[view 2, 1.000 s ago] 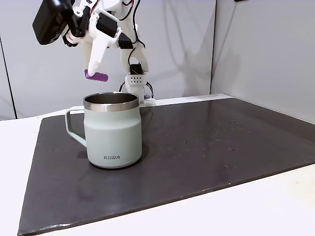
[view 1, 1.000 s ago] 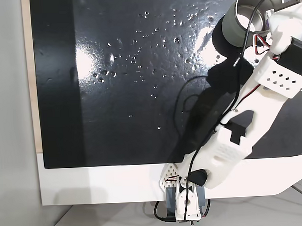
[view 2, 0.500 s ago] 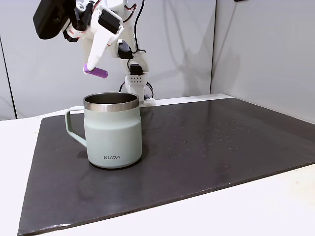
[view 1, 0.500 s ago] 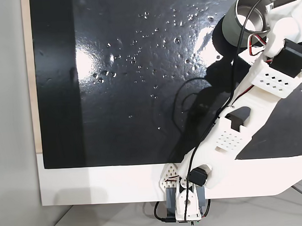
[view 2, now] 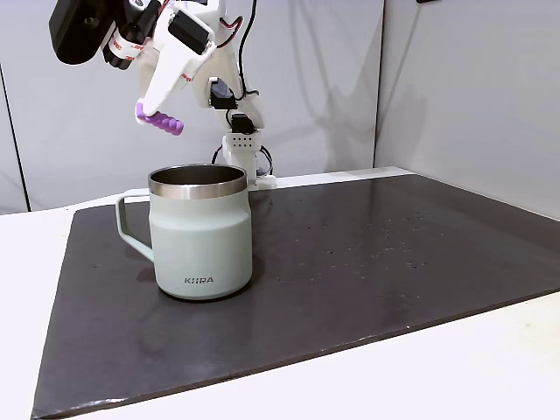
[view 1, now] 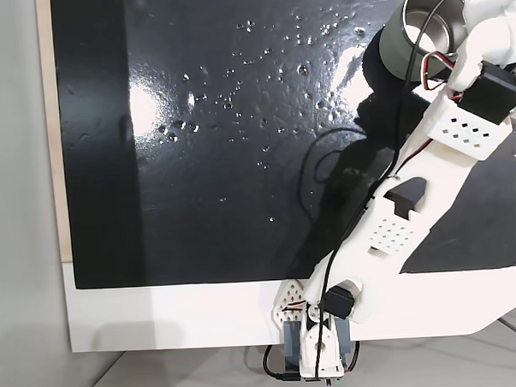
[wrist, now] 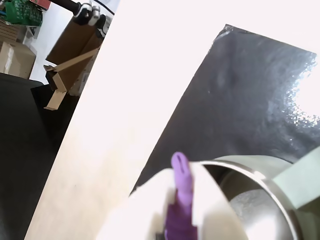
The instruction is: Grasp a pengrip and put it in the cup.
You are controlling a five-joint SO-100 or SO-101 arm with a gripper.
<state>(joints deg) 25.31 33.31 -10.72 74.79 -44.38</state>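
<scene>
Well, the pengrip (view 2: 160, 122) is up in the air, clamped crosswise in the pincer (view 2: 150, 112) and tilted, hanging above and a bit to the left of the cup (view 2: 200, 232) as the side-on fixed view shows it. In the wrist view the purple tube (wrist: 181, 200) sticks out past the white fingers (wrist: 150, 202), with the steel-lined rim (wrist: 260, 180) just beside it. To my eye the drop would go best if the arm brought the tube squarely over the mouth and lowered it before letting go, since a sideways tube could catch the rim and bounce off. The cup stands on a dark glossy mat (view 2: 367, 254) laid over a white table (view 2: 490, 367), with plain grey walls behind.
</scene>
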